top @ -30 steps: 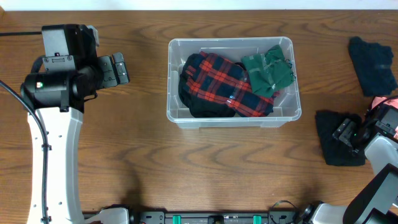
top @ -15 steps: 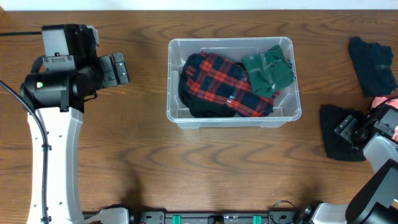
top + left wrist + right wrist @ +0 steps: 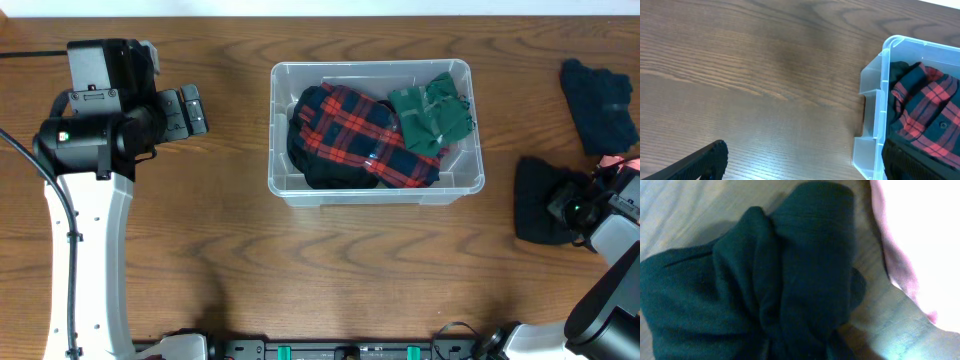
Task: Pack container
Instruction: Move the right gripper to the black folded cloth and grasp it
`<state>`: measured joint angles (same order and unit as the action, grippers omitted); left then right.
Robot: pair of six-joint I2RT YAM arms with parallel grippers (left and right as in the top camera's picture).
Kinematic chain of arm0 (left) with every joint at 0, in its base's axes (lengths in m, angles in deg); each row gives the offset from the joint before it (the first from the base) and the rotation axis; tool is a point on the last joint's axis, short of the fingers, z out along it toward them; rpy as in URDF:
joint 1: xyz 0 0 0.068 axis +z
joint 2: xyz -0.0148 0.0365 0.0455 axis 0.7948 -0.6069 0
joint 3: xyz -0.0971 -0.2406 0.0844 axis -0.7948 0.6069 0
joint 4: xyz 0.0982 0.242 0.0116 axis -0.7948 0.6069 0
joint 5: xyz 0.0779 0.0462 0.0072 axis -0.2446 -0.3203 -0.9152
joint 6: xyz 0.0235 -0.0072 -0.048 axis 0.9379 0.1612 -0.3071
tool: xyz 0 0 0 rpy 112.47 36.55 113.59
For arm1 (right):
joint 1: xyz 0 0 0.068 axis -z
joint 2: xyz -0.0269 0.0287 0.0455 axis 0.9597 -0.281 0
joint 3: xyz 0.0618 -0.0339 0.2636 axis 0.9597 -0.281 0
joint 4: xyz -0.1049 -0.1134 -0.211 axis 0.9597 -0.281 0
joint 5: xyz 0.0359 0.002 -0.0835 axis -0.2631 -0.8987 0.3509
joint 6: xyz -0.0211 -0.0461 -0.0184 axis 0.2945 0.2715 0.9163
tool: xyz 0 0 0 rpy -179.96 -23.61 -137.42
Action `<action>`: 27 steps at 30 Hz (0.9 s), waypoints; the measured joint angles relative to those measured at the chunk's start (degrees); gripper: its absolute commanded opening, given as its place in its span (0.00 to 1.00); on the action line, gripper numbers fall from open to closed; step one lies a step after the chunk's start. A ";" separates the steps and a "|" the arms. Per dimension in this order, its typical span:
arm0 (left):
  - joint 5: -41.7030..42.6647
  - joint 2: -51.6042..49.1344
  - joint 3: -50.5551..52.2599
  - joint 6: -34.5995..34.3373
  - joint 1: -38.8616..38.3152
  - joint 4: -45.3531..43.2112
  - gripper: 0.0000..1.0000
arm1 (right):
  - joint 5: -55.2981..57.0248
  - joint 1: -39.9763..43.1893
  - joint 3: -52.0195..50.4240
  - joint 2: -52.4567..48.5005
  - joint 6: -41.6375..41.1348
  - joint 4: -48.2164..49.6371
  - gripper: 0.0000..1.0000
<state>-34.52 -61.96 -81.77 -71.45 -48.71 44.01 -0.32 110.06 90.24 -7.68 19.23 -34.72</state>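
The desk [image 3: 300,280] carries the container [image 3: 375,193] well apart from the right claw [image 3: 568,207], to its left and a little farther from the robot's base. The container already holds a plaid garment [image 3: 350,135] and a green garment [image 3: 432,112].

The left claw [image 3: 188,110] waits released on the container's other side, holding nothing.

The right claw sits on a dark cloth [image 3: 538,205]. In the wrist view the folds run together toward it, so I judge it clenched on this cloth, though its fingers hardly show.

The step in hand seems to be lifting this cloth. It should rise straight until the hanging part is free of the desk, then pass leftward above the near rim. A release over the front right corner looks best, where less fabric lies.

A pink item [image 3: 910,245] lies just right of the claw and may get dragged.
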 measured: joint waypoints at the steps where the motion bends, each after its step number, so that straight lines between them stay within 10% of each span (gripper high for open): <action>1: 0.00 0.00 -0.02 -0.02 0.00 0.00 0.98 | -0.44 0.00 0.02 -0.02 0.13 0.22 0.01; 14: 0.00 0.00 0.00 -0.02 0.00 0.00 0.98 | -5.35 -1.09 -1.66 3.04 0.31 -1.40 0.01; 27: 0.00 0.00 0.00 0.00 0.00 0.00 0.98 | -3.17 -15.82 0.55 32.57 0.15 -7.32 0.01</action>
<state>-34.52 -61.96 -81.77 -71.45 -48.71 44.01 -3.49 94.24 90.78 24.89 19.38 -42.04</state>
